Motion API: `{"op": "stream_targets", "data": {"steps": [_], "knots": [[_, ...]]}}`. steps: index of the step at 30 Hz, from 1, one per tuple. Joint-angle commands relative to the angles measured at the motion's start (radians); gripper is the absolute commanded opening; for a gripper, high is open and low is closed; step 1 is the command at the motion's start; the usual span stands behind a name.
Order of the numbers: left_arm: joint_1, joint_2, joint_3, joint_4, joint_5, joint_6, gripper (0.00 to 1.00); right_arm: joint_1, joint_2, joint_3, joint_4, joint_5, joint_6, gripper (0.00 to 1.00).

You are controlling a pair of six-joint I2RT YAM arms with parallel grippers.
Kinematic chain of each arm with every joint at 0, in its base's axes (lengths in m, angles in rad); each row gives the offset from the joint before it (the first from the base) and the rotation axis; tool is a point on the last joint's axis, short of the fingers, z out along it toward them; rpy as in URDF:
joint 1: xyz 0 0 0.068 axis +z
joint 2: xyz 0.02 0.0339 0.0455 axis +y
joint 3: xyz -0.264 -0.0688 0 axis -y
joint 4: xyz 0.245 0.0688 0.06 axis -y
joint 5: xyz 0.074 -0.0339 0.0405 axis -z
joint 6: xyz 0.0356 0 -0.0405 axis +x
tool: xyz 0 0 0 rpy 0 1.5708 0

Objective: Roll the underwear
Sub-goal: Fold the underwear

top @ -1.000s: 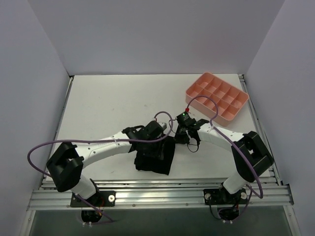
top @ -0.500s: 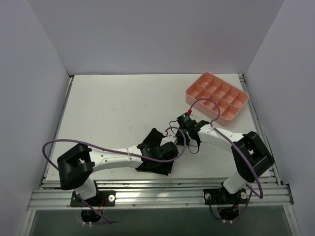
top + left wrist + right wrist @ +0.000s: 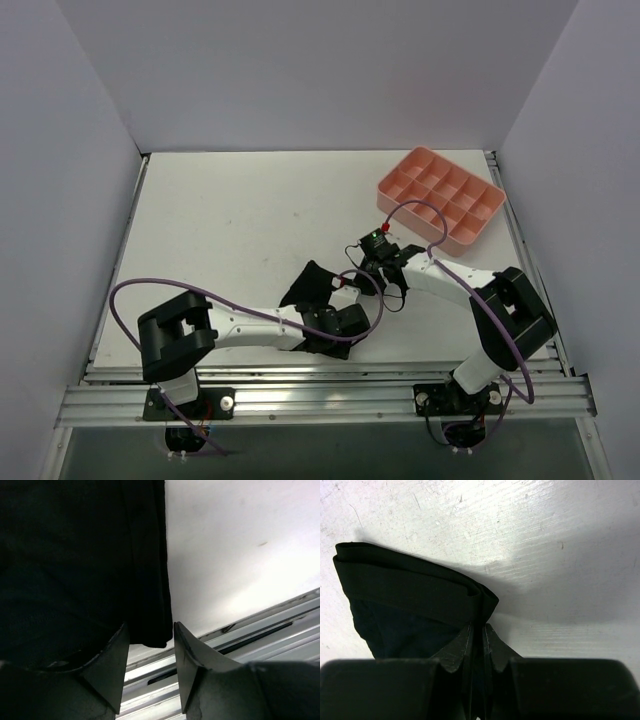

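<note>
The black underwear [image 3: 308, 283] lies crumpled near the table's front middle. My left gripper [image 3: 325, 335] sits low over its near part, close to the front rail. In the left wrist view the jaws [image 3: 149, 632] stand apart, with a corner of the underwear [image 3: 75, 555] hanging between the fingertips [image 3: 112, 655]. My right gripper [image 3: 361, 281] is at the underwear's right end. In the right wrist view it [image 3: 477, 628] is shut on a folded edge of the underwear [image 3: 410, 595], whose band stretches away to the left.
A pink compartment tray [image 3: 442, 195] stands at the back right. The metal front rail [image 3: 260, 630] runs just beyond the underwear's near edge. Purple cables loop off both arms. White walls close in left, right and back.
My left gripper has moved from over the underwear's far part toward the front rail, its arm folding back. The underwear's far left part now shows uncovered. The right gripper has barely moved.
</note>
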Motion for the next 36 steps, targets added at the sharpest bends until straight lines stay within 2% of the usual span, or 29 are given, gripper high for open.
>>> {"op": "stream_targets", "data": {"steps": [1,3,4,8,11,15,21,28,36], "knots": [[-0.005,0.038,0.012,-0.007,-0.035,-0.042,0.47,0.005,0.0,0.009,-0.007,-0.003,0.01,0.0],[-0.008,0.055,0.014,-0.007,-0.041,-0.046,0.42,0.005,-0.003,0.002,-0.004,-0.007,0.013,0.0],[-0.01,0.058,0.017,-0.01,-0.045,-0.051,0.32,0.005,0.0,0.004,-0.002,-0.007,0.013,0.0],[-0.013,0.072,0.053,-0.052,-0.052,-0.059,0.08,0.004,-0.001,0.013,-0.019,-0.003,0.004,0.0],[-0.013,0.032,0.092,-0.083,-0.036,-0.054,0.02,0.001,-0.007,0.053,-0.103,0.051,-0.033,0.0],[-0.01,-0.061,0.112,-0.034,0.04,-0.036,0.02,-0.022,-0.027,0.105,-0.296,0.166,-0.09,0.0],[0.019,-0.207,0.017,0.118,0.174,-0.085,0.02,-0.039,-0.081,0.159,-0.445,0.236,-0.134,0.0],[0.145,-0.312,-0.166,0.231,0.319,-0.141,0.02,-0.038,-0.056,0.217,-0.462,0.194,-0.125,0.0],[0.184,-0.33,-0.304,0.329,0.389,-0.172,0.02,0.005,0.036,0.355,-0.467,0.161,-0.093,0.0]]}}
